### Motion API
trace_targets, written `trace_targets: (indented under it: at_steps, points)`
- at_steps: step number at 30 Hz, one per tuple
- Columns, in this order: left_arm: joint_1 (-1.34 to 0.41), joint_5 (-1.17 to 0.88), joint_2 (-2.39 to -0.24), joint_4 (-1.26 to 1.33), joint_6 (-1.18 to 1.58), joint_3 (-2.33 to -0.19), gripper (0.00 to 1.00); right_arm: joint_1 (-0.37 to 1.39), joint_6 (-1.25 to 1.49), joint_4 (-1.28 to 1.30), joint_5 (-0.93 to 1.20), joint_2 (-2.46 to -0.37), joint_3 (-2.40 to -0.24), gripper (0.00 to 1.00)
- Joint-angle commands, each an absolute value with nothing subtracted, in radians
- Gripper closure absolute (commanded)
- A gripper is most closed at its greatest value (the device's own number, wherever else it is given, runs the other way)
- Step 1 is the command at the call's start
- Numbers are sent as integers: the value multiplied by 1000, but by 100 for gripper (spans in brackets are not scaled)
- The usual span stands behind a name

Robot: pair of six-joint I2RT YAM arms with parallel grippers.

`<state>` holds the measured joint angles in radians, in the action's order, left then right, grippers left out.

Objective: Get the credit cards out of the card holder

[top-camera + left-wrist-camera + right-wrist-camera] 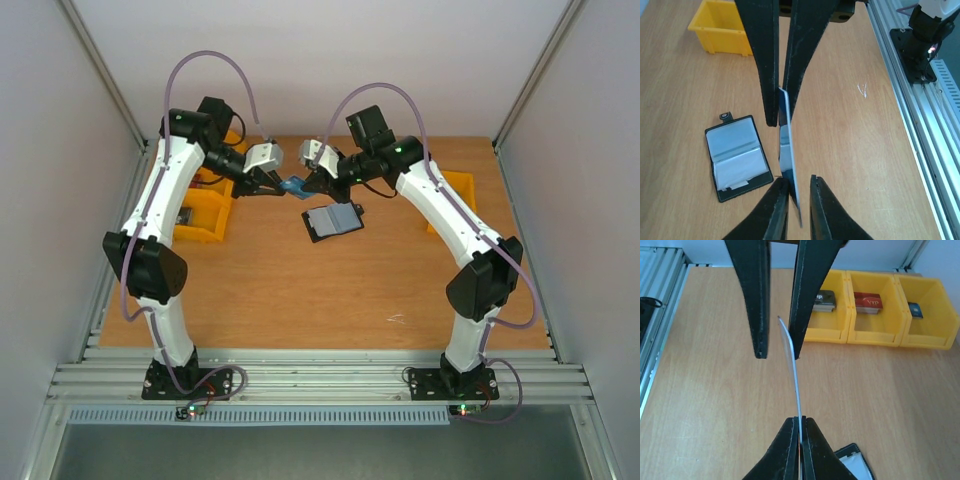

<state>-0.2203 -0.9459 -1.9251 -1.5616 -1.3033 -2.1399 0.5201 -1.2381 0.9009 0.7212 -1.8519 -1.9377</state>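
Observation:
A pale blue credit card hangs edge-on in the air between both grippers, above the table's far middle. My right gripper is shut on one end of the card. My left gripper stands narrowly open round the other end of the card: one finger touches it and a gap shows at the other finger. The card holder lies open and flat on the table, its blue-grey panels up, just below the grippers.
Three yellow bins stand in a row at the table's far left side, each with a card in it, one red. Another yellow bin sits at the right behind my right arm. Aluminium rails run along the table's near edge.

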Motion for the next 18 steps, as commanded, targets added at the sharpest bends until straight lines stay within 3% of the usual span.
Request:
trace_targets:
  at_steps: [1,3,11,18]
  points:
    - [-250,-996,-1882,-1565,-1317,-2133,91,529,-1291,873,706,-1821,-1936,99]
    - [-257,-993,-1878,-1555,-1321,-2129,99,533,-1299,870,709,-1818,-1939,99]
    - [-260,-1029,-1771,-1273,-1012,-2000,100,532,-1297,870,693,-1788,-1928,99]
    - [-260,-1091,-1650,-1145,-947,-1817,100,531,-1267,836,701,-1733,-1893,98]
